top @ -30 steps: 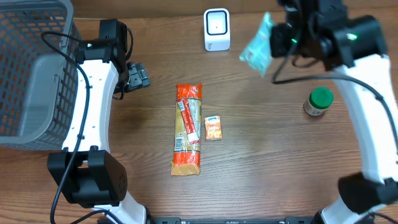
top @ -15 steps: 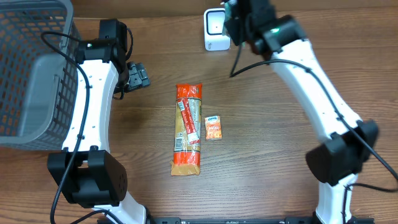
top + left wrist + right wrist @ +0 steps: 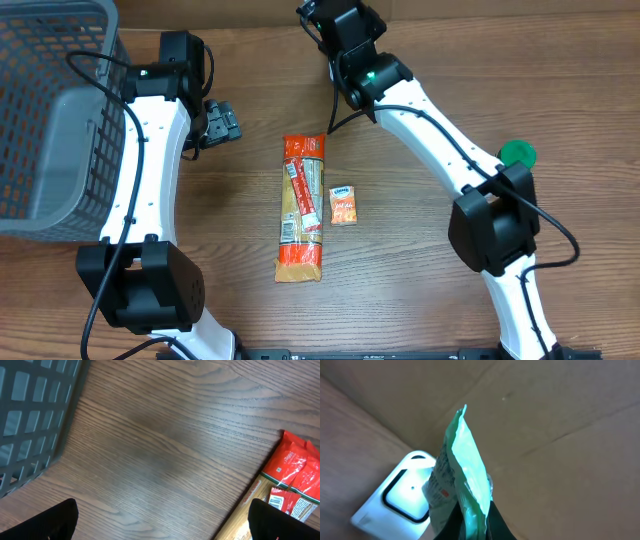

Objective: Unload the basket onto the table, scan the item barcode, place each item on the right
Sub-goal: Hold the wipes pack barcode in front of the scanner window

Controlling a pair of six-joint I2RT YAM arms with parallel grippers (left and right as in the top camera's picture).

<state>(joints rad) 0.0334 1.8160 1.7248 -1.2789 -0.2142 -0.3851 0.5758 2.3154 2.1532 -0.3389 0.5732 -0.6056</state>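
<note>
Right wrist: right end effector (image 3: 472, 524) pinched shut on green packet (image 3: 462, 467), scanner (image 3: 395, 497) at its eight o'clock; scan apparently not yet done.

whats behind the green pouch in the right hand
The white scanner stands behind the pouch, with a brown wall beyond. The pouch covers part of the scanner, so that part cannot be seen.

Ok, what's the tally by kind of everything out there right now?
Packets: 3 (long orange packet, small orange sachet, green pouch in right claw)
Green-lidded jar: 1
Scanner: 1
Basket: 1
Total: 6
</note>
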